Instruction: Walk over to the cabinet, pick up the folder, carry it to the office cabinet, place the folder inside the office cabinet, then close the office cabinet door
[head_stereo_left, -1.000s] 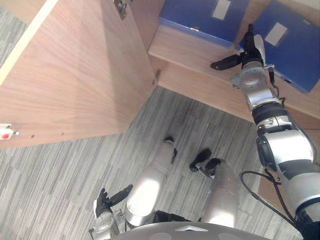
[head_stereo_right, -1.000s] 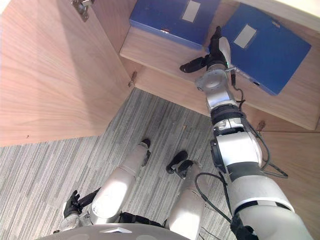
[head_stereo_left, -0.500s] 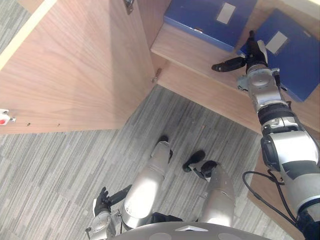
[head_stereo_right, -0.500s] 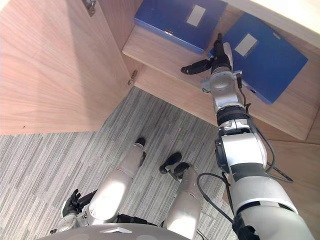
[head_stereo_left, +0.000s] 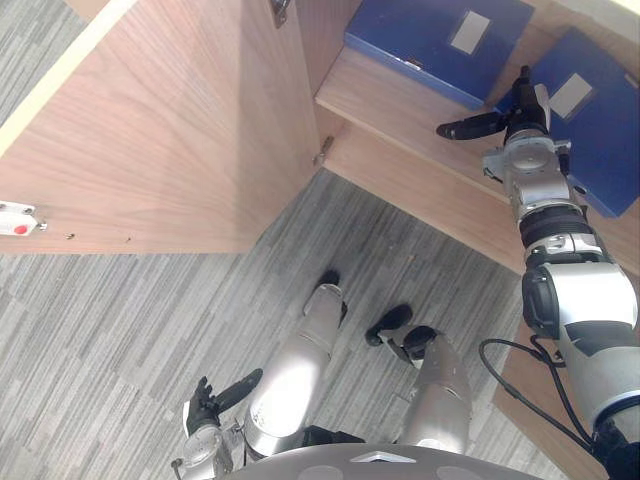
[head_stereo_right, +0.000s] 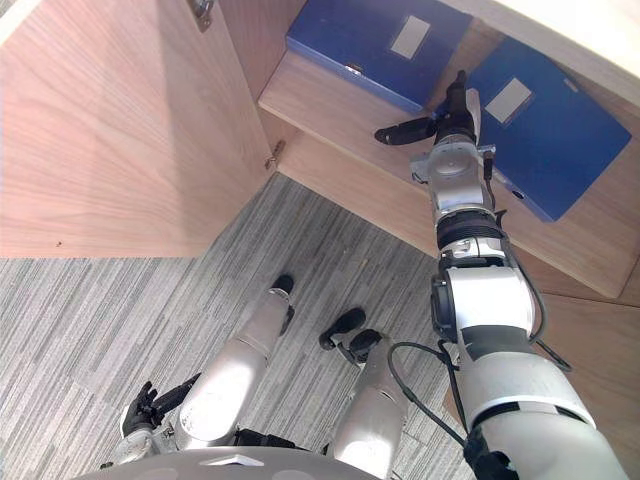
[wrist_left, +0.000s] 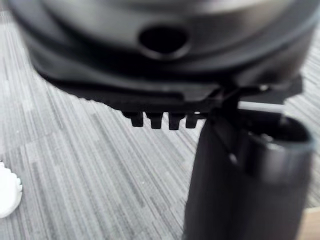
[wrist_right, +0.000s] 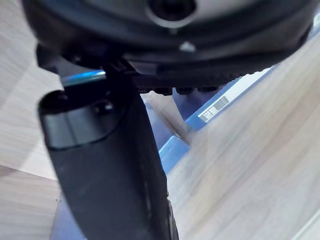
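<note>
Two blue folders lie on a shelf (head_stereo_left: 400, 100) inside the open wooden cabinet. One folder (head_stereo_left: 435, 45) is further left. The other folder (head_stereo_left: 595, 120) is tilted at the right, with a pale label. My right hand (head_stereo_left: 518, 108) reaches onto the shelf between them. Its fingers are straight against the right folder's left edge and its thumb (head_stereo_left: 468, 126) points left, holding nothing. The right wrist view has the thumb (wrist_right: 110, 165) before a blue folder edge (wrist_right: 175, 145). My left hand (head_stereo_left: 205, 410) hangs low over the carpet, relaxed and holding nothing.
The cabinet door (head_stereo_left: 170, 130) stands wide open at the left, with a white catch (head_stereo_left: 15, 220) on its edge. Grey striped carpet (head_stereo_left: 120, 330) lies below. A small white round thing (wrist_left: 6, 190) lies on the carpet near my left hand.
The whole picture has shifted, so the camera moved. My right arm has straightened a little, with the hand still at the right folder's edge. The left hand stays low.
</note>
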